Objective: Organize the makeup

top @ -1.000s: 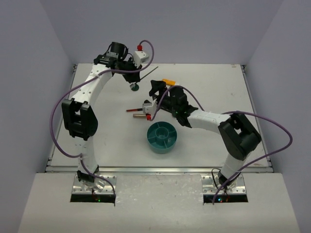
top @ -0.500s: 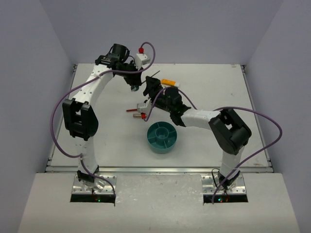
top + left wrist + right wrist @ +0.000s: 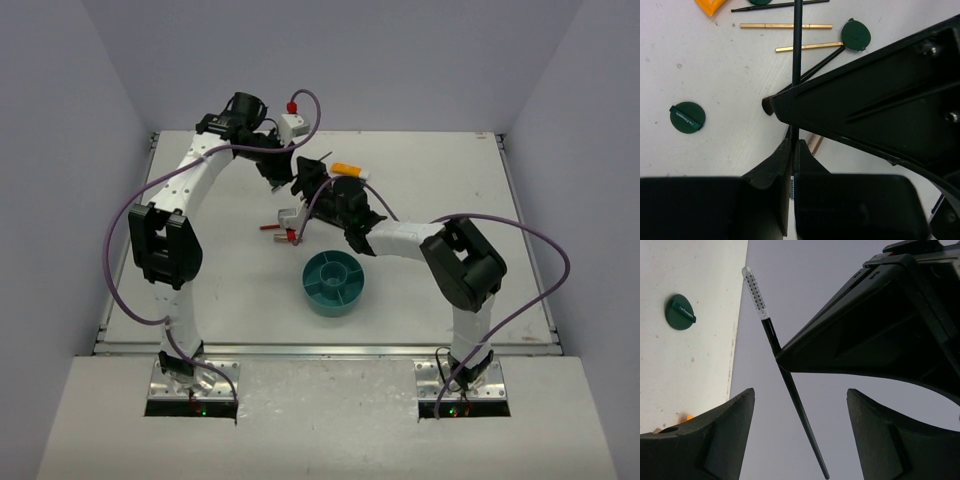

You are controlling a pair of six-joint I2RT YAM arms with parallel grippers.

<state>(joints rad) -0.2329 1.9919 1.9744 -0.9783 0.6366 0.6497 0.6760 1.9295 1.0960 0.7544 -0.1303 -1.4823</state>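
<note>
The right wrist view shows the bristled tip [image 3: 754, 290] of the black wand [image 3: 792, 390] the left hand [image 3: 792, 147] pinches; the right hand [image 3: 799, 395], rolled on its side, gapes open around it

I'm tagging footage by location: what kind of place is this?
Probably a robotics lab test cell: two robot arms bolted at the edge of a white table, plain walls boxing it in, and scattered makeup as props.
</note>
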